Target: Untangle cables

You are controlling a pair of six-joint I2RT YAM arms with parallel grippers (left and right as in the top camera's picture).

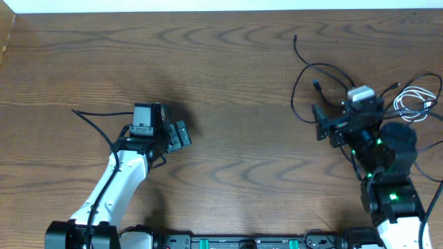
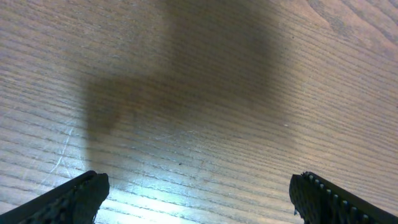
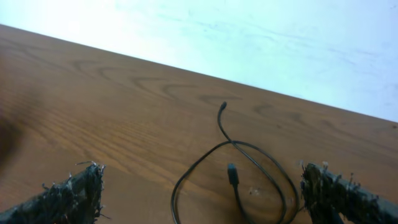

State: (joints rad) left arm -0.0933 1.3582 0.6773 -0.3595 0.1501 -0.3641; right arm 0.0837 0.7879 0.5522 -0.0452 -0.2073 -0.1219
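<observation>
Wood table (image 3: 124,112), cables (image 3: 232,174) between right jaws

The left arm (image 1: 118,173) has a white link between black joints, and a thin black cable (image 1: 93,119) loops off it. The right arm (image 1: 394,145) is black with small green lights (image 1: 393,197). Both arms end in black ribbed fingers (image 2: 68,199).

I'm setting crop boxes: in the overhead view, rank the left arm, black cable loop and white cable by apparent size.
1. left arm
2. black cable loop
3. white cable
The arm stands nearer the camera, but its lead is plain.
</observation>
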